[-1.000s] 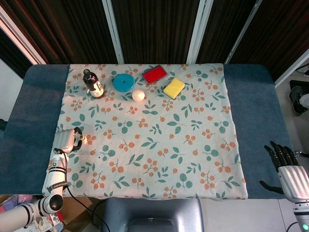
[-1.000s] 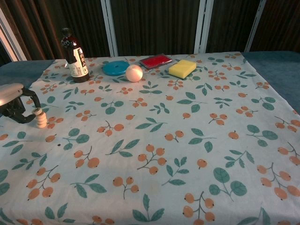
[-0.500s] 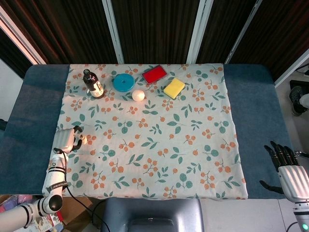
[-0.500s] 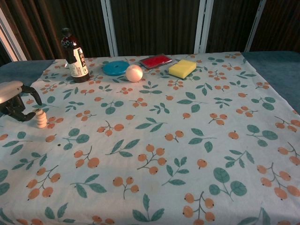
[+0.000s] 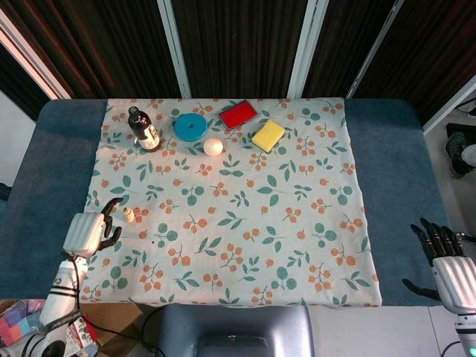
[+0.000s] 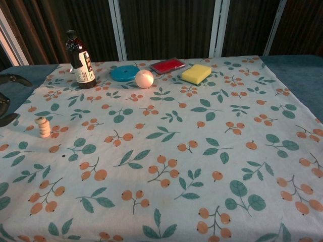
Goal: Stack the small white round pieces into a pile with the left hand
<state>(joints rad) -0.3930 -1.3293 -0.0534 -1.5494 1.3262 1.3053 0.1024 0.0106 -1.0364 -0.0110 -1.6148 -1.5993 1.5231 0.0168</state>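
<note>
Small white round pieces stand as an upright pile [image 5: 129, 216] [image 6: 44, 127] on the floral cloth near its left edge. My left hand [image 5: 91, 230] is just left of the pile, apart from it, fingers spread and empty. In the chest view only its dark fingertips [image 6: 9, 79] show at the left border. A small spot [image 6: 54, 149] lies in front of the pile; I cannot tell if it is a piece or a printed berry. My right hand [image 5: 448, 266] hangs off the table's near right corner, fingers apart, holding nothing.
Along the far edge of the cloth stand a dark bottle [image 5: 143, 129] [image 6: 81, 60], a blue disc [image 5: 190, 126], a white ball [image 5: 213, 146], a red flat box [image 5: 238, 114] and a yellow sponge [image 5: 268, 136]. Blue table surface [image 5: 44, 178] borders the cloth on both sides.
My left hand has let go of the pile and drawn back to the left and toward the near edge. The pile stays upright in place. The right hand has barely moved.
</note>
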